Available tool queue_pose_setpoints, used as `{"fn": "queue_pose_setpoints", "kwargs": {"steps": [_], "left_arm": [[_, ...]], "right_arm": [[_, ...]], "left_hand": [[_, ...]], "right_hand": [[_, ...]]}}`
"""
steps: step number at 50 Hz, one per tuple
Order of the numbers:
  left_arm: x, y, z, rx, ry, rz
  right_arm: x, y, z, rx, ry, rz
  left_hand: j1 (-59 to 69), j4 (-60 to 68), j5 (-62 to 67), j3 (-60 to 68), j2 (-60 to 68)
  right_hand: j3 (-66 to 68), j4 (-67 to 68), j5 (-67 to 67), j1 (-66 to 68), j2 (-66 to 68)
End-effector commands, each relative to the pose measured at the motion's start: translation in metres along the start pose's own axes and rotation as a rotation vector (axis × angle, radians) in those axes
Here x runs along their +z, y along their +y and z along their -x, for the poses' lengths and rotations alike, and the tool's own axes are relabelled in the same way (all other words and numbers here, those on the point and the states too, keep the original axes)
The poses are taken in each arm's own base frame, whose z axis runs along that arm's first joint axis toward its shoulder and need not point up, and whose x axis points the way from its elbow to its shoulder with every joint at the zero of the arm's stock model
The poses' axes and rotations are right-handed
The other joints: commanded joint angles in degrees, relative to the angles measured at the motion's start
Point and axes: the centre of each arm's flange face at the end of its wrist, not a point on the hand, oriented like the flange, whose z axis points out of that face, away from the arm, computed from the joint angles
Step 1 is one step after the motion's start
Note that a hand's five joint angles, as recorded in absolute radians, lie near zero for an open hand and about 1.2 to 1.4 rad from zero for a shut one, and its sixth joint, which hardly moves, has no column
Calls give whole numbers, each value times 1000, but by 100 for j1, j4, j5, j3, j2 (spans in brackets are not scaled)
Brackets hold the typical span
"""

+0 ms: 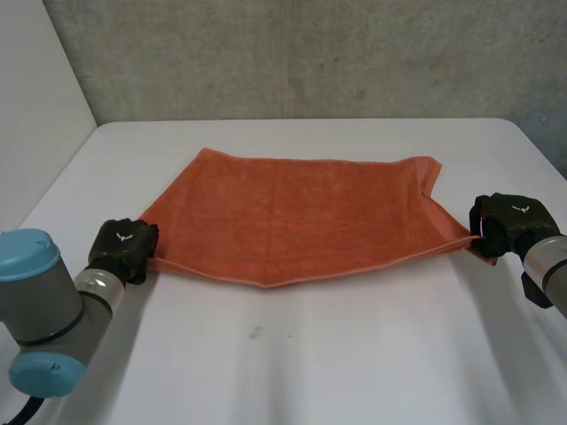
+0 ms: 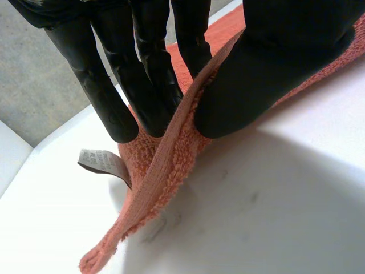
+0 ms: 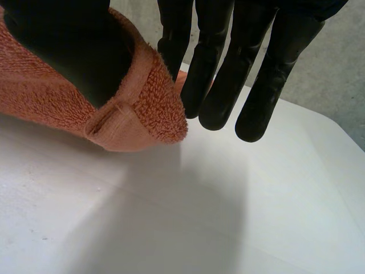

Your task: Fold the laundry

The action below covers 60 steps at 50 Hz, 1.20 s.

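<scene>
With left hand (image 1: 124, 249), pinching near corner of orange towel (image 1: 292, 212) between thumb and straight fingers. With right hand (image 1: 505, 222), pinching opposite corner against thumb, remaining fingers straight. Spread flat across white bench (image 1: 310, 354) between both hands. Beside left fingertips, small grey label (image 2: 102, 162).

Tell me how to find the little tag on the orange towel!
On the white table lies an orange towel. Go to the corner pinched by the left hand: right beside its fingers, a small tag sticks out from the towel's edge. It is the only pale, flat strip on the fuzzy orange cloth.
</scene>
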Motion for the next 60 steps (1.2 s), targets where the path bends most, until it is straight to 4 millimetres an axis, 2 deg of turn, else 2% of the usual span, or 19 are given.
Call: {"fn": "queue_pose_setpoints", "kwargs": {"steps": [1,5,10,13,18,21,27,37,43,46,48,49,50,51,52,53,54,56,60], "left_arm": [[-1,-3,2,11,-8,-12],[-7,-12,4,15,-15,-33],[-30,-61,22,26,-67,-158],[-55,-100,34,32,-100,-244],[-106,-174,59,41,-170,-429],[-116,-188,65,44,-178,-440],[-115,-184,63,46,-128,-364],[-30,-90,31,28,67,9],[14,-78,29,136,72,26],[36,-99,39,206,27,-67],[52,-147,59,243,-91,-288],[52,-148,59,243,-92,-290],[54,-178,70,255,-170,-435],[54,-178,70,255,-170,-436],[47,-210,79,259,-241,-586],[33,-242,88,250,-308,-740],[33,-243,88,250,-308,-741],[3,-288,108,205,-418,-980],[-14,-300,116,139,-449,-1059]], "right_arm": [[-2,-7,-1,-23,3,-16],[-9,-23,-2,-98,13,-56],[-48,-81,-2,-307,50,-156],[-60,-100,-2,-345,60,-178],[-108,-161,0,-440,69,-204],[-119,-174,1,-490,61,-169],[-116,-164,0,-608,37,-45],[-38,-86,1,-699,-17,292],[2,-83,12,-727,31,233],[24,-109,19,-741,105,67],[39,-155,19,-726,232,-155],[39,-155,19,-725,233,-156],[39,-185,17,-703,304,-289],[34,-217,18,-670,364,-437],[34,-217,18,-670,365,-438],[22,-248,22,-631,410,-589],[22,-248,22,-630,410,-590],[-9,-291,21,-545,479,-825],[-33,-304,22,-503,493,-928]], "left_hand": [[1463,1332,1396,1338,1330],[1463,1332,1396,1338,1330],[1463,1332,1396,1338,1330],[1463,1332,1396,1338,1330],[1463,1332,1396,1338,1330],[1463,1332,1396,1338,1330],[1463,1332,1396,1338,1330],[1463,1332,1396,1338,1330],[1463,1332,1396,1338,1330],[1463,1332,1396,1338,1330],[1463,1332,1396,1338,1330],[1463,1332,1396,1338,1330],[1463,1332,1396,1338,1330],[1463,1332,1396,1338,1330],[1463,1332,1396,1338,1330],[1463,1332,1396,1338,1330],[1463,1332,1396,1338,1330],[1463,1332,1396,1338,1330],[1463,1332,1396,1338,1330]], "right_hand": [[1218,1169,1347,2368,1234],[1218,1169,1347,2368,1234],[1218,1169,1347,2368,1234],[1218,1169,1347,2368,1234],[1218,1169,1347,2368,1234],[1218,1169,1347,2368,1234],[1218,1169,1347,2368,1234],[1218,1169,1347,2368,1234],[1218,1169,1347,2368,1234],[1218,1169,1347,2368,1234],[1218,1169,1347,2368,1234],[1218,1169,1347,2368,1234],[1218,1169,1347,2368,1234],[1218,1169,1347,2368,1234],[1218,1169,1347,2368,1234],[1218,1169,1347,2368,1234],[1218,1169,1347,2368,1234],[1218,1169,1347,2368,1234],[1218,1169,1347,2368,1234]]}}
